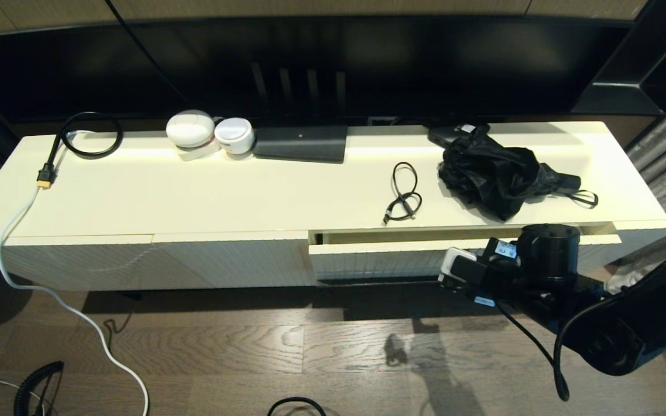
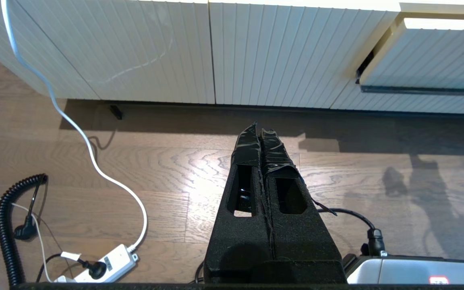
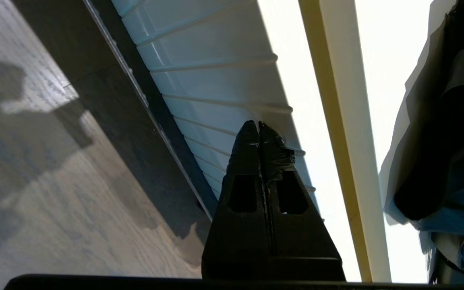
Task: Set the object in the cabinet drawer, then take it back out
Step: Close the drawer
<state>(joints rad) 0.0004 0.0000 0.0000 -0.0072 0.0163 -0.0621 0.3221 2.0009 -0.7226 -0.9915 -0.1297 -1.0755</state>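
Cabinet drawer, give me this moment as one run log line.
cabinet drawer: slightly open | right hand: shut, empty, at ribbed front | left hand: shut, parked over floor | black umbrella: on cabinet top

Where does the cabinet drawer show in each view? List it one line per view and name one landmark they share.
Head view: the cabinet drawer sits right of centre, pulled slightly out under the folded black umbrella.
Left wrist view: top right corner, slightly open.
Right wrist view: its ribbed front fills the middle, the shut right gripper right at it.
Shared landmark: the drawer's vertically ribbed front.
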